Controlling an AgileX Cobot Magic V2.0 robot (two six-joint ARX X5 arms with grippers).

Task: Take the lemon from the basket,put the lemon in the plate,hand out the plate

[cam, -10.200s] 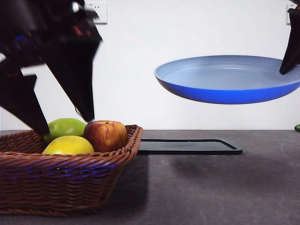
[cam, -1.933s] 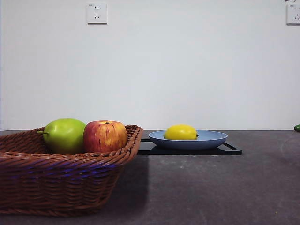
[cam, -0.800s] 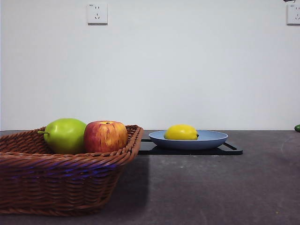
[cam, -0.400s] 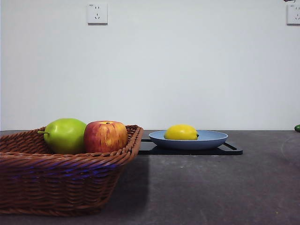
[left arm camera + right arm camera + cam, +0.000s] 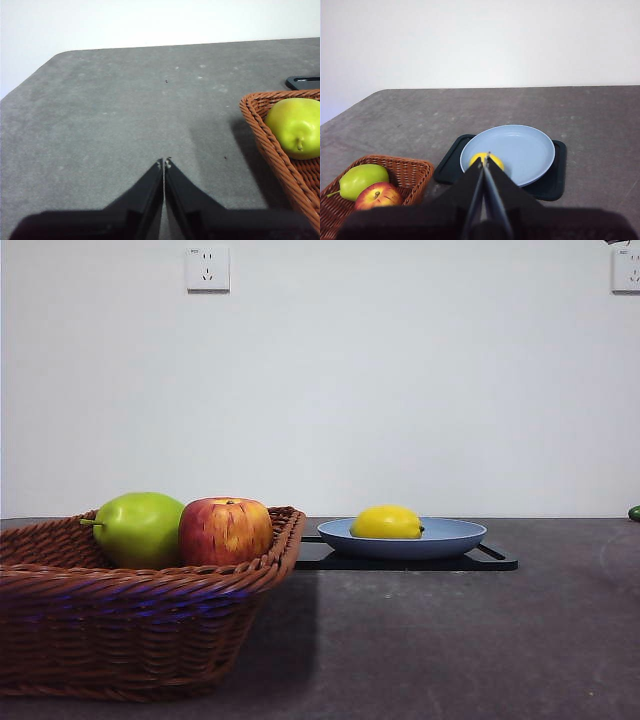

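Note:
The yellow lemon (image 5: pixel 387 522) lies in the blue plate (image 5: pixel 455 536), which rests on a flat black tray (image 5: pixel 497 560) behind the brown wicker basket (image 5: pixel 140 610). The right wrist view shows the lemon (image 5: pixel 492 160) at the plate's (image 5: pixel 520 150) edge closest to the basket (image 5: pixel 415 172). My right gripper (image 5: pixel 485 162) hangs shut and empty, high above the table and away from the plate. My left gripper (image 5: pixel 163 164) is shut over bare table beside the basket (image 5: pixel 270 145). Neither arm works in the front view.
A green pear-like fruit (image 5: pixel 140 528) and a red-yellow apple (image 5: pixel 225 530) sit in the basket. A small green thing (image 5: pixel 634 512) shows at the far right table edge. Two wall sockets (image 5: pixel 207 268) are on the white wall.
Long before, an arm reached into the basket and the plate hung in the air. Now the lemon lies in the plate on the tray. Nothing has moved in the last second.

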